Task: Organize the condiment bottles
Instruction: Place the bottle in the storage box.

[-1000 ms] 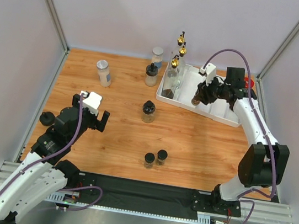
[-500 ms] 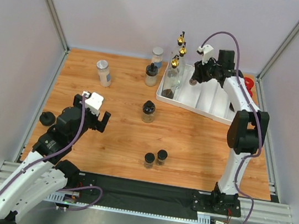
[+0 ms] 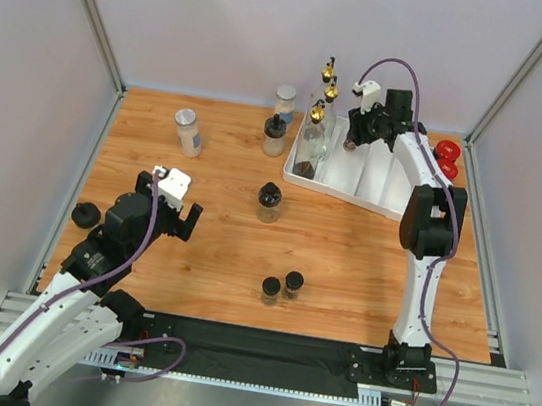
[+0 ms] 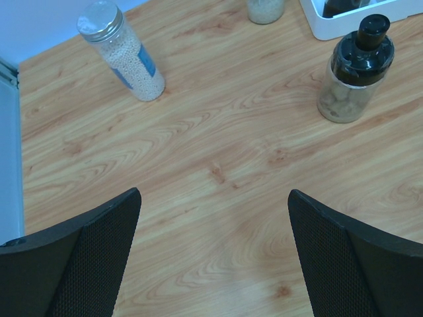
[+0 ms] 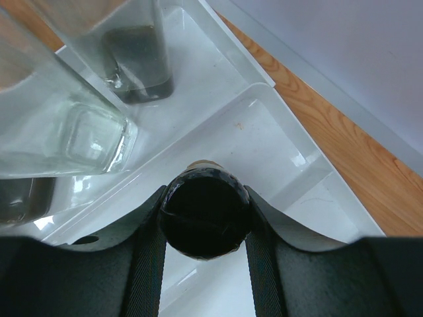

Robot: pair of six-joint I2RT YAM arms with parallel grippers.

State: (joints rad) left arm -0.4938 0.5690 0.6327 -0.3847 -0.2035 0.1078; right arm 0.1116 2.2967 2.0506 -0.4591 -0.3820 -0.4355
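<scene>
Over the white tray [image 5: 264,125]: right gripper [image 3: 353,139] clamped on a black-capped jar [image 5: 206,221], just beside the glass bottles [image 5: 86,142].
Front-left of the table [image 4: 218,132]: left gripper [image 4: 213,195] spread wide, holding nothing.

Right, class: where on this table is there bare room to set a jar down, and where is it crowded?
Bare wood lies between the white tray and the two small black-capped jars, and between the silver-lidded jar and the centre jar. Crowded: the tray's left end, where tall bottles stand beside the right gripper holding a dark jar.
</scene>
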